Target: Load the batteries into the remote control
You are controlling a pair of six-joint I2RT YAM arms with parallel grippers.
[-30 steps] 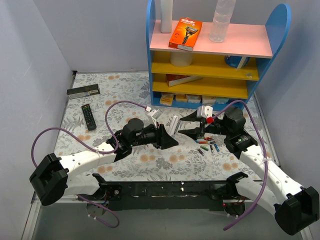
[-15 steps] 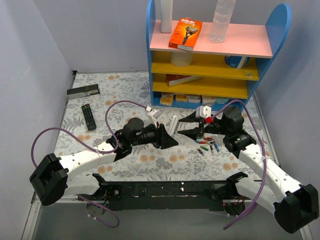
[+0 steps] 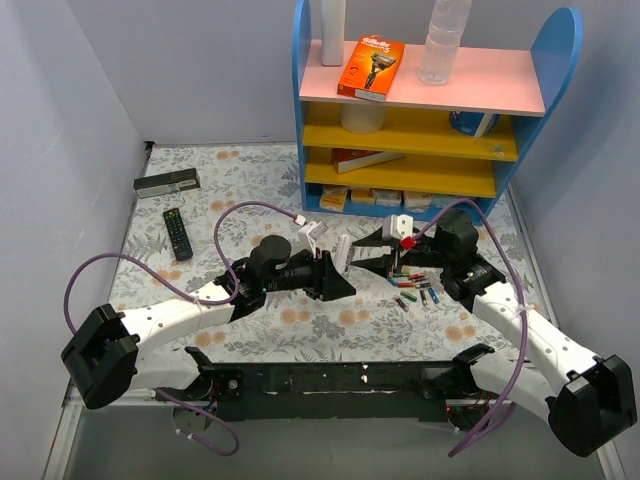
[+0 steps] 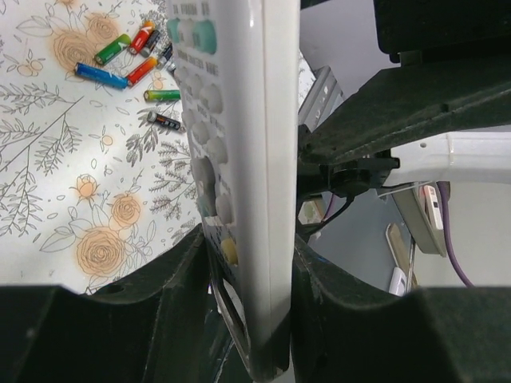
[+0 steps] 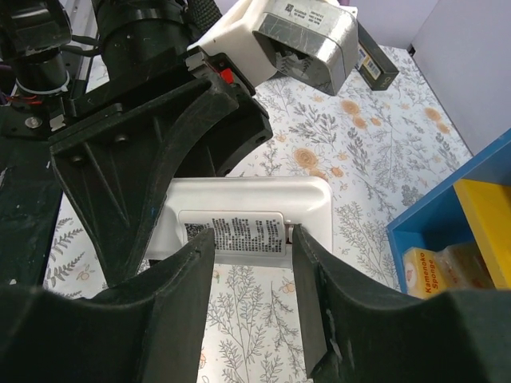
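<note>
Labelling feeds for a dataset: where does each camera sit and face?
Top external: above and behind the bases, looking down; both arms show.
Left wrist: looks along the left end effector clamping the remote control toward the batteries.
Right wrist: looks past the right end effector at the remote control's back.
Shared: the remote control.

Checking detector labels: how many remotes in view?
2: white remote clamped in the left gripper above the mat; black remote lying on the mat at far left. None looks hidden.
</note>
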